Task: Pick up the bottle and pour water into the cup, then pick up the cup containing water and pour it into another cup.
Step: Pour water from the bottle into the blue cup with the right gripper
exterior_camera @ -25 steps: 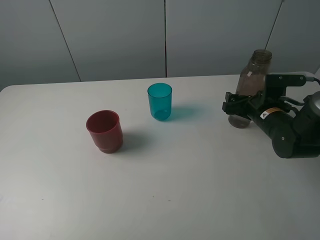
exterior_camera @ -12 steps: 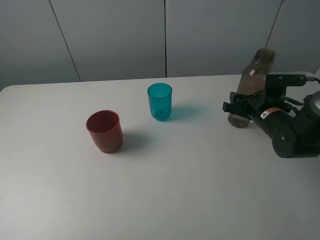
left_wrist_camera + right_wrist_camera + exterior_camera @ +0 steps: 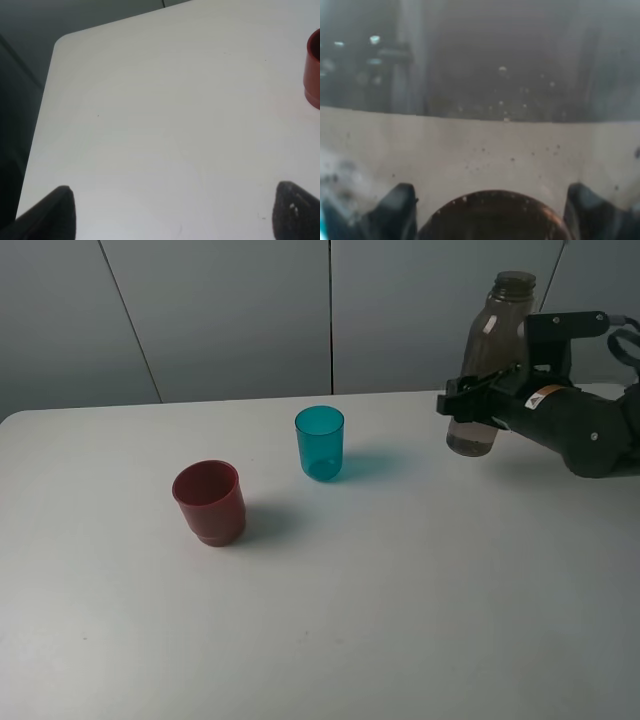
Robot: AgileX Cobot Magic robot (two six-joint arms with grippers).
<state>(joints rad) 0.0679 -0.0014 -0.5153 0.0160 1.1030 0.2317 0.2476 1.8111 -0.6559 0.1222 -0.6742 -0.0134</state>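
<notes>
**Bottle [image 3: 497,325] aloft in the right gripper [image 3: 472,402]**

Its fingers are clamped round the bottle's lower half, which is close to upright and clear of the table [image 3: 400,620]. To its left stands the teal cup [image 3: 320,443], then further left the red cup [image 3: 209,502]. Their contents can't be read. The left gripper [image 3: 175,212] is spread wide above the table.

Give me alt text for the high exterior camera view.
The right gripper clamps a tall translucent grey-brown plastic bottle, uncapped and slightly tilted, over the right side of a white table. A small translucent teal plastic tumbler stands mid-table, with a squat opaque dark-red plastic cup nearer and to its left.
</notes>
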